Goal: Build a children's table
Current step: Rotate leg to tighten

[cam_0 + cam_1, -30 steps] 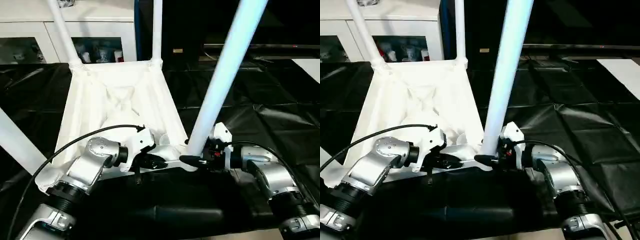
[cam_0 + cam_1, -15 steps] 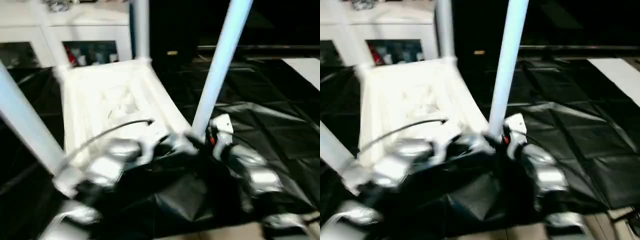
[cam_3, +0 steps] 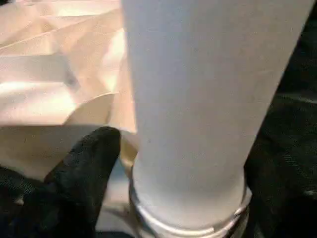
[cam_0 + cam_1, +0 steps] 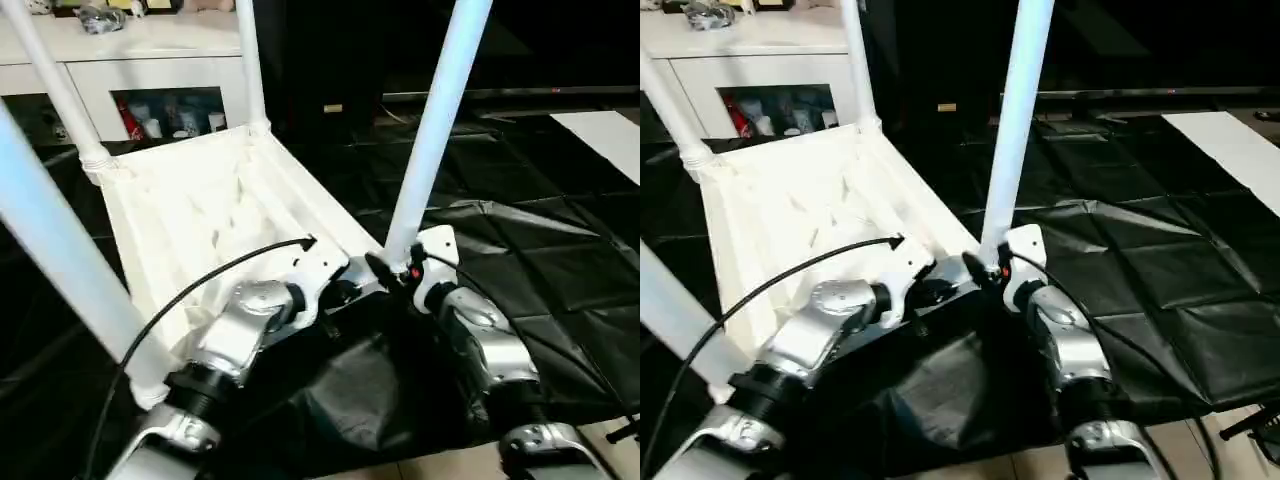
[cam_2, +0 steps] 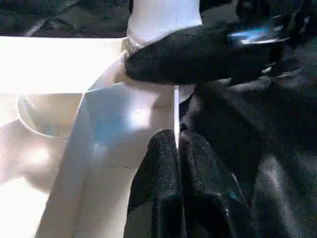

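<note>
The children's table (image 4: 200, 210) lies upside down on black sheeting, its white legs standing up from the corner sockets. My left gripper (image 4: 345, 290) is shut on the thin rim of the top beside the near right corner, the edge pinched between its fingers (image 5: 163, 163). My right gripper (image 4: 395, 270) straddles the base of the near right leg (image 4: 437, 130) just above the socket. It is open: a sliver of table shows between one finger (image 3: 86, 163) and the leg (image 3: 198, 99).
A white cabinet (image 4: 150, 70) with glass doors stands behind the table. Crinkled black sheeting (image 4: 540, 250) covers the floor all round, with a pale sheet (image 4: 600, 130) at the far right and bare floor (image 4: 600, 450) at the near right edge.
The camera has swung, so the whole picture has shifted. Both grippers stay at the near right corner. My right gripper's fingers have eased apart around the leg's base.
</note>
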